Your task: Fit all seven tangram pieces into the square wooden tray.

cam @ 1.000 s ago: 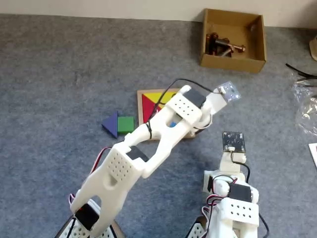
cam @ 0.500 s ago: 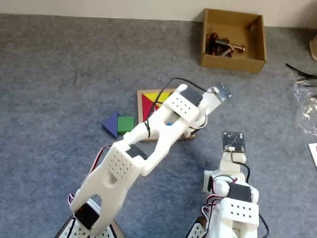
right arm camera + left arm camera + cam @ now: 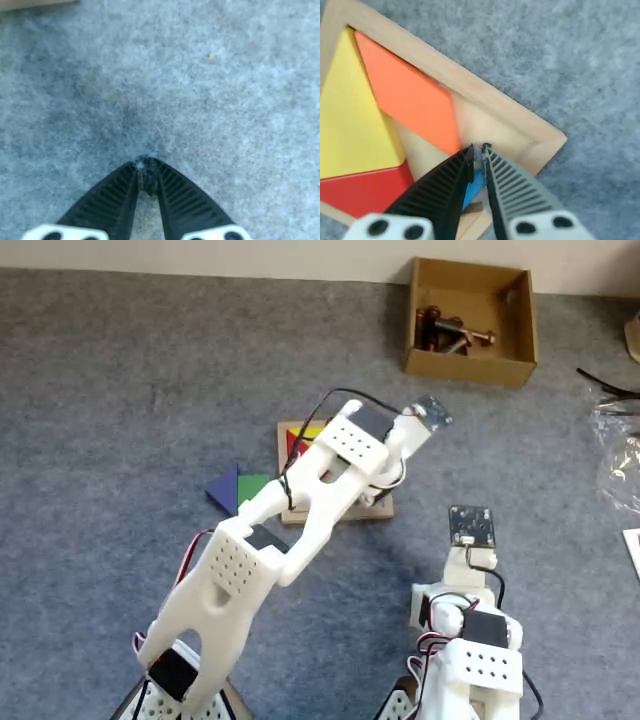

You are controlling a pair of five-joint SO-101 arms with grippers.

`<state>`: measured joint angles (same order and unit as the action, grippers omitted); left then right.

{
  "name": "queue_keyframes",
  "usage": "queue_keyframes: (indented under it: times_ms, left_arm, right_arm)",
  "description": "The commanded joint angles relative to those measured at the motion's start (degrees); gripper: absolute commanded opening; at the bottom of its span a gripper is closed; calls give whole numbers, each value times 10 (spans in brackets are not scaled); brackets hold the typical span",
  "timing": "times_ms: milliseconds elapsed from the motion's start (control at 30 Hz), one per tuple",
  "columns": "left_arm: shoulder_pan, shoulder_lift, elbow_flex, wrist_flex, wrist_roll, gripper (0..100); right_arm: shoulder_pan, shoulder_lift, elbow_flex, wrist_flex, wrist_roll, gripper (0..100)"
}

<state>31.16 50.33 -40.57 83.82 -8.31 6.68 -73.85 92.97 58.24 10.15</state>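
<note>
While the left arm (image 3: 300, 530) stretches out over the desk (image 3: 120, 390), it hangs above the square wooden tray (image 3: 283, 448) and hides most of it from overhead. Seen from the wrist, the left tool (image 3: 479, 148) points down into one corner of the tray, and its two fingers are drawn together to a thin slit. A blue piece (image 3: 472, 187) shows in that slit, low between the fingers; I cannot tell whether it is gripped or simply lies underneath. Inside the tray a yellow triangle (image 3: 350, 115) lies against an orange piece (image 3: 410, 95), and a red piece (image 3: 365, 192) sits along the yellow one's other edge. Bare wood shows in the corner near the fingertips.

Outside the tray, just beside its rim, a blue triangle (image 3: 224, 490) and a green square (image 3: 251, 486) lie touching on the grey felt, with the square partly under the arm.

Off to the side, the right arm (image 3: 468, 640) is folded back near its base. The right tool (image 3: 146, 164) points at bare felt with its fingers closed and nothing between them.

At the far edge of the desk stands a cardboard box (image 3: 470, 365) with coppery metal bits (image 3: 445, 330) inside.
</note>
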Motion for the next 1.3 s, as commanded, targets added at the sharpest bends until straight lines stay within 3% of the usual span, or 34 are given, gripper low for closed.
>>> queue_keyframes:
  times_ms: [0, 900, 1267]
  left_arm:
    - [-22, -8, -18, -2, 2, 46]
    - [-43, -30, -29, -33, 2, 49]
    - [20, -53, -30, -29, 1, 50]
  right_arm:
    - [18, 0, 18, 7, -4, 5]
    - [18, 0, 18, 7, -4, 5]
    - [18, 0, 18, 7, -4, 5]
